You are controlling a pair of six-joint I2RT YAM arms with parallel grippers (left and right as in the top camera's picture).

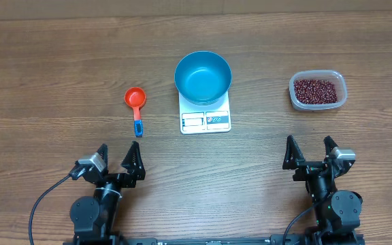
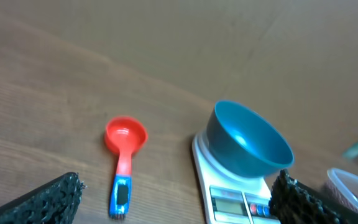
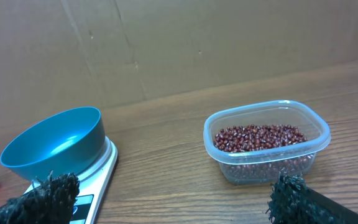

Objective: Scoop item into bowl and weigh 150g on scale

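Both tools sit at the near edge of the bench (image 1: 46, 82), nothing in either. Left tool (image 1: 120, 148): jaws spread wide, not touching anything. Right tool (image 1: 309, 143): same, spread wide, holding nothing. In each wrist view the black textured fingers (image 2: 48, 202) only show at the bottom corners, with the whole scene between them.

Scale (image 1: 205, 120): white, mid-bench, roughly centred between the two arms. Display window and button panel run along the edge facing the robot. Reading not legible.

Bowl (image 1: 203, 77): blue, round, upright, sitting on the scale's far part. It overhangs the platform slightly and leaves the display strip uncovered.

Beans (image 1: 314, 89): dark red-brown, all in the clear rounded-rectangular tub (image 1: 292, 88). Tub is to the right of the scale, well apart from it, straight ahead of the right tool. From the right wrist view the beans fill only the lower part of the tub.

Scoop (image 1: 136, 105): red cup with a blue end on the handle, lying flat on the bench left of the scale, near but not touching it. Cup end points away from the robot, handle toward the left tool, well clear of it.

Cardboard wall (image 3: 166, 37) stands behind the bench's far edge.
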